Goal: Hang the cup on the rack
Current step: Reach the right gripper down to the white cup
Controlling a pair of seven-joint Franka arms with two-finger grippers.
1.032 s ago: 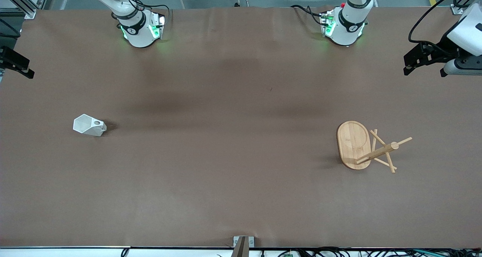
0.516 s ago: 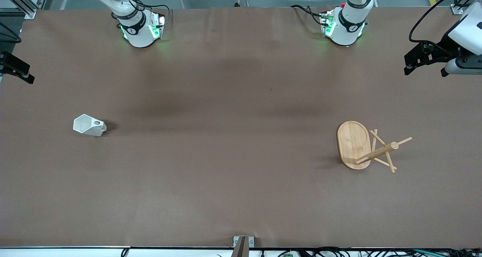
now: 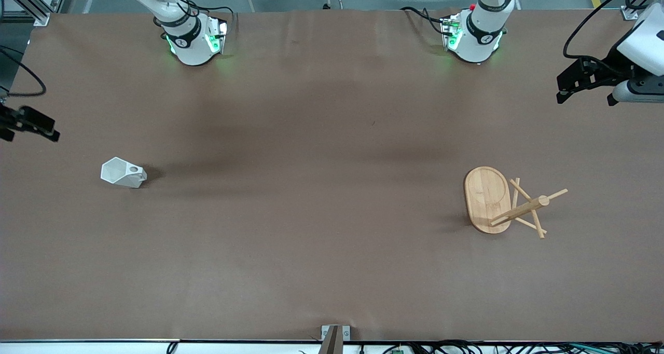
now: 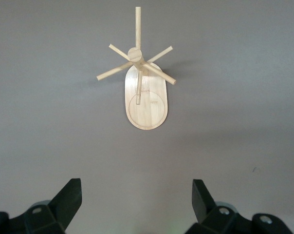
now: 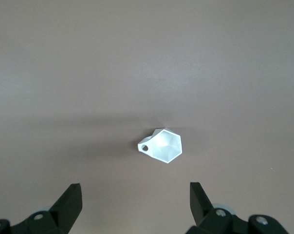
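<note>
The white faceted cup point(image 3: 123, 173) lies on its side on the brown table toward the right arm's end, the holed handle facing up. In the right wrist view the cup point(image 5: 161, 145) shows well ahead of my open right gripper point(image 5: 136, 195). That right gripper point(image 3: 31, 131) hangs over the table's edge, apart from the cup. The bamboo rack point(image 3: 487, 198) stands toward the left arm's end, its post point(image 3: 521, 209) and pegs bare. My left gripper point(image 3: 584, 100) hangs open over that end's edge. In the left wrist view, the rack point(image 4: 146, 105) sits far ahead of the left gripper point(image 4: 137, 195).
The two arm bases point(image 3: 189, 42) point(image 3: 474, 37) stand along the table's edge farthest from the front camera. A small metal bracket point(image 3: 334, 336) sits at the edge nearest that camera. Brown table surface point(image 3: 311, 188) lies between cup and rack.
My right gripper has swung along the table's edge, toward the cup. The left gripper, cup and rack have stayed put.
</note>
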